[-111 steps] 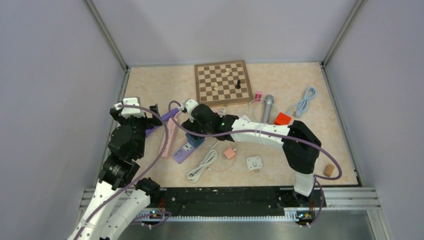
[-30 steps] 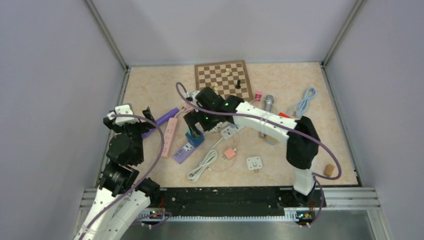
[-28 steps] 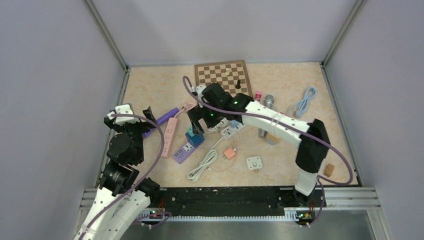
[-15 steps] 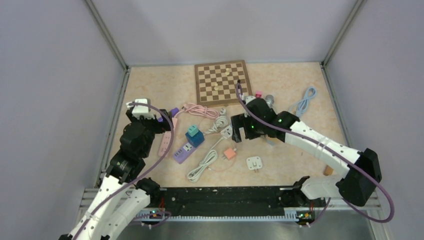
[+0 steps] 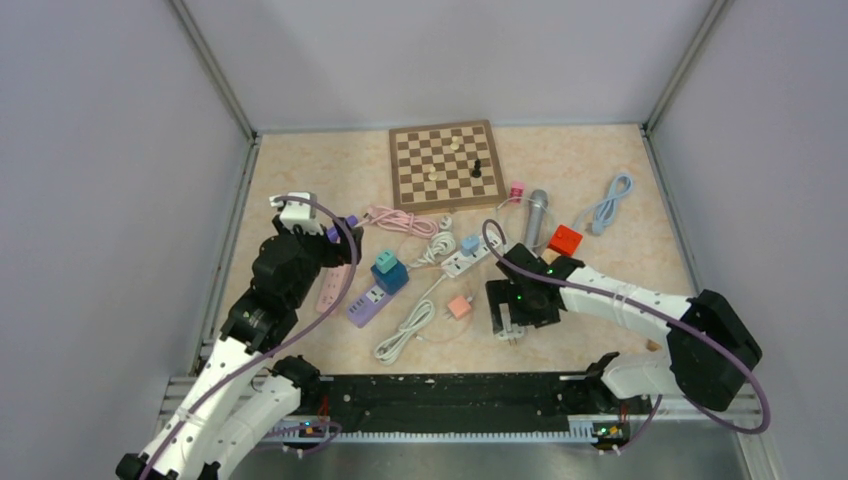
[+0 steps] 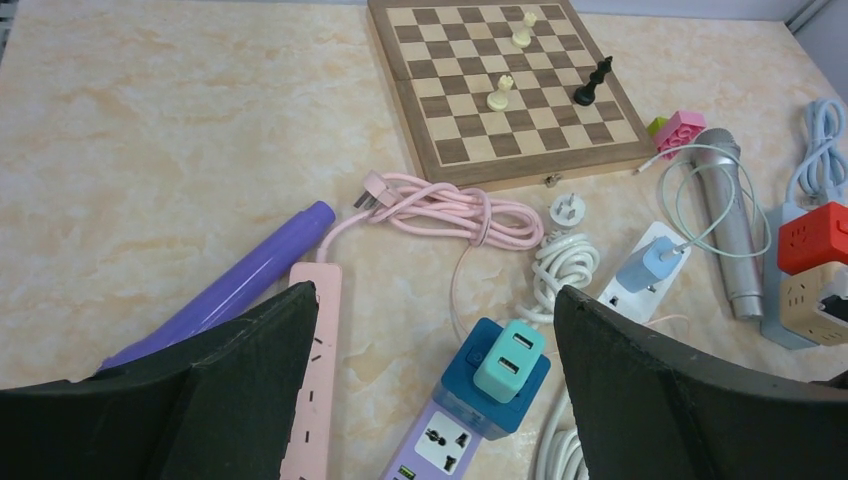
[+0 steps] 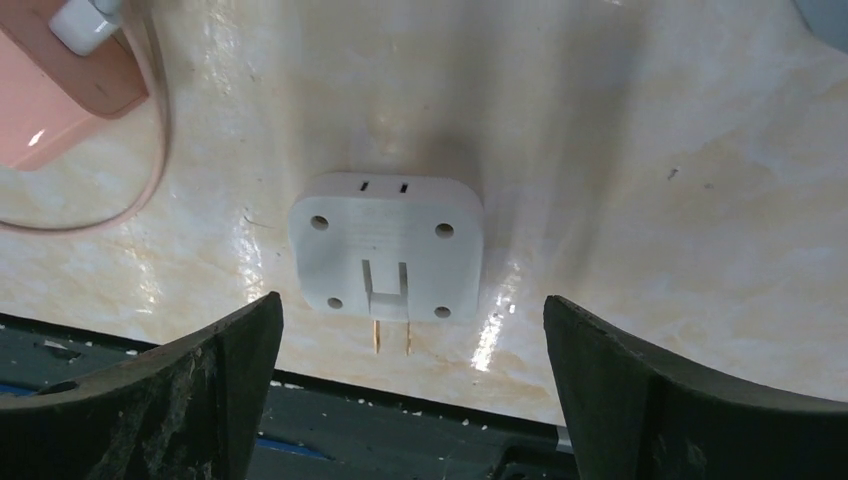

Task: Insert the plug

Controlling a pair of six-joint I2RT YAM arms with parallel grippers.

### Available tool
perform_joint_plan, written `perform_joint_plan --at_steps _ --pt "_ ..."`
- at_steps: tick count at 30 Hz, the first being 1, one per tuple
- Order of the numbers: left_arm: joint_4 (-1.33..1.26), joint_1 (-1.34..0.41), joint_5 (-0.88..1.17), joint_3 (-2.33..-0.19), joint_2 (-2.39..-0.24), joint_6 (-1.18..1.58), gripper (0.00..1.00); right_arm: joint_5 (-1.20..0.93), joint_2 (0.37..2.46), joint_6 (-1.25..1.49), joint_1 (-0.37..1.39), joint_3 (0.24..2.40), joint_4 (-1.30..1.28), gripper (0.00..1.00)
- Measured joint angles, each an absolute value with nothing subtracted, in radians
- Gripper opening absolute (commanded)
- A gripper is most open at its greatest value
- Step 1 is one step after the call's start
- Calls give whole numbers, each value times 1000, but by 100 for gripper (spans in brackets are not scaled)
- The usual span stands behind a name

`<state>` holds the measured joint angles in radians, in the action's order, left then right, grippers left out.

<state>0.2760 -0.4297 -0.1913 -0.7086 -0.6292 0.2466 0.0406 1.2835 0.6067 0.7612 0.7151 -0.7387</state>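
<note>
White plug [image 7: 385, 245] lies flat on the table [image 5: 300, 170], close to the near edge. Its two brass prongs stick out along the surface toward the black rail. It's loose, not in any socket.

My right gripper [image 7: 410, 305] hangs straight over it with the jaws wide. One finger is on each side of the body and neither touches it; nothing is held. I read this as lining up a grab on the plug's flanks, which would leave the prongs free for the socket. The prongs lie flat, so I'd guess the plug needs tipping once lifted.

My left gripper [image 6: 435, 330] is well apart from that, spread wide and empty, hovering over the strips. Under it sit the pink power strip [image 6: 312, 400] and the purple power strip [image 6: 430, 445]. The purple one carries a blue cube [image 6: 478, 395] with a teal charger [image 6: 508, 362] plugged in on top. This arm is still well above the table, not pinning a strip down. I can't tell which strip is the target.

The pink cord [image 6: 440, 205] is bundled just behind the strips, out of my way.
</note>
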Motion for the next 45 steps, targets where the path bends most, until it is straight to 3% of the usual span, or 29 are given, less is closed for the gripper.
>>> perform_joint_plan --at_steps 4,9,13,15,26,37,45 --pt "272 -430 -188 -709 -631 258 92 25 1327 603 761 713 -669 95" --pt "270 -430 -189 -709 -631 263 91 34 1404 578 762 734 -638 71" --pt "270 -430 -203 -709 -630 263 91 64 1450 564 765 768 -672 41" --pt "270 -430 -212 -709 -628 263 91 64 1446 566 765 768 -674 35" --pt "308 -429 -157 -784 -704 356 92 18 1349 415 769 930 -629 34" --pt "428 -429 363 -1091 -1031 491 89 -176 1317 169 830 1163 -459 37" --pt "488 -427 625 -1147 -1124 558 75 -224 1317 -9 887 1240 -430 38"
